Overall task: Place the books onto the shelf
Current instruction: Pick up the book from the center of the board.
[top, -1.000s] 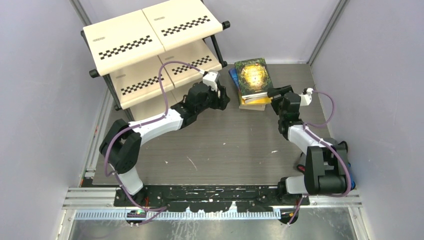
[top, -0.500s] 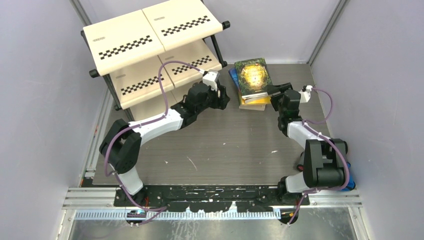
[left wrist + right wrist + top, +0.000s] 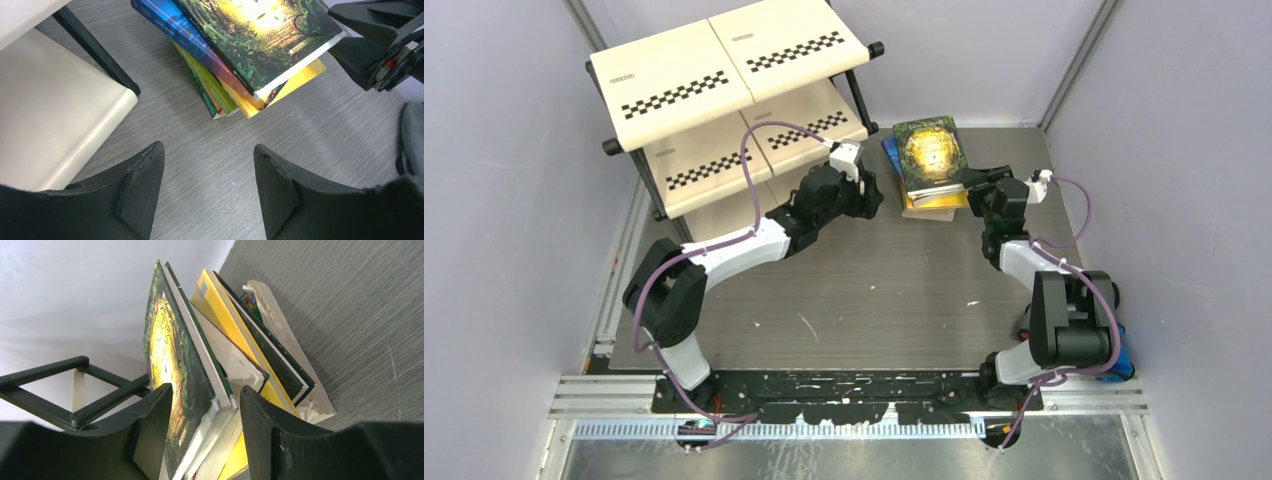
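The books (image 3: 931,165) lie in a slanted stack on the table's far side, right of the shelf (image 3: 724,70). A dark green-and-gold book (image 3: 932,148) is on top, with blue (image 3: 185,31), lime green (image 3: 212,87) and yellow-orange (image 3: 300,77) books under it. My right gripper (image 3: 972,183) is at the stack's near right corner. In the right wrist view its jaws (image 3: 206,388) straddle the corner of the green-and-gold book (image 3: 172,355) and the pages just below it, still a little apart. My left gripper (image 3: 207,150) is open and empty over bare table, just left of the stack.
The shelf's lowest cream panel (image 3: 55,115) and a black frame leg (image 3: 95,50) are close on the left gripper's left. A grey cloth (image 3: 412,135) shows at the right edge. Grey walls enclose the table on three sides.
My right gripper has moved forward to the stack's corner and its jaws have narrowed around the top book. The left arm has not moved.
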Available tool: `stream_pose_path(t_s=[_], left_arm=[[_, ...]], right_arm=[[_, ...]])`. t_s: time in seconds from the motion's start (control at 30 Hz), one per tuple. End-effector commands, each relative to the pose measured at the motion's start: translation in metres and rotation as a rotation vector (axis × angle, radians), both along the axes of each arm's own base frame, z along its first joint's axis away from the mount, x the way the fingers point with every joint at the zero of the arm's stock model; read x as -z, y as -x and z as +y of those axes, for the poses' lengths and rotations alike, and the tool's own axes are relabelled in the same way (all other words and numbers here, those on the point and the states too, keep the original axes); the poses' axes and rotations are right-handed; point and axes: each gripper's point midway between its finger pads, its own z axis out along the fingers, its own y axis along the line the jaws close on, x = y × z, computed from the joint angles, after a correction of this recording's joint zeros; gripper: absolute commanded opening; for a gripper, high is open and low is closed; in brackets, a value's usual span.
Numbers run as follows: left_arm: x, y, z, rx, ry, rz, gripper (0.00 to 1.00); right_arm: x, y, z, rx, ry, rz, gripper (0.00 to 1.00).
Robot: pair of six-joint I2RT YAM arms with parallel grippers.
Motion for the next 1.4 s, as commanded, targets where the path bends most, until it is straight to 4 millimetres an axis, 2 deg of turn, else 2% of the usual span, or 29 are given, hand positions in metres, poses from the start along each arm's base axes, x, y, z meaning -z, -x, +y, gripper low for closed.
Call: stream_pose_path(t_s=[0.0,0.13,0.27,0.57,1.0,1.37], left_arm=[[-0.015,-0.004,-0.004,-0.008,0.038,-0.055,0.66],[-0.016,-0.004,-0.003,-0.012,0.040,-0.058,0.66],[-0.016,-0.004,-0.003,-0.012,0.042,-0.056,0.66],[-0.014,-0.002,-0.001,-0.020,0.046,-0.049,0.66],[-0.021,0.003,-0.002,-0.022,0.080,-0.042,0.66],[-0.023,0.007,-0.014,-0.024,0.142,-0.020,0.66]], right_arm=[[-0.031,-0.014,0.004,-0.021,-0.030,-0.103,0.57],[-0.032,-0.014,0.007,-0.035,-0.039,-0.105,0.54],[-0.031,-0.014,0.008,-0.040,-0.042,-0.104,0.45],[-0.028,-0.009,0.008,-0.041,-0.042,-0.087,0.16],[-0.027,0.011,0.006,-0.027,-0.031,-0.065,0.14],[-0.029,0.033,0.005,-0.023,-0.022,-0.051,0.13]])
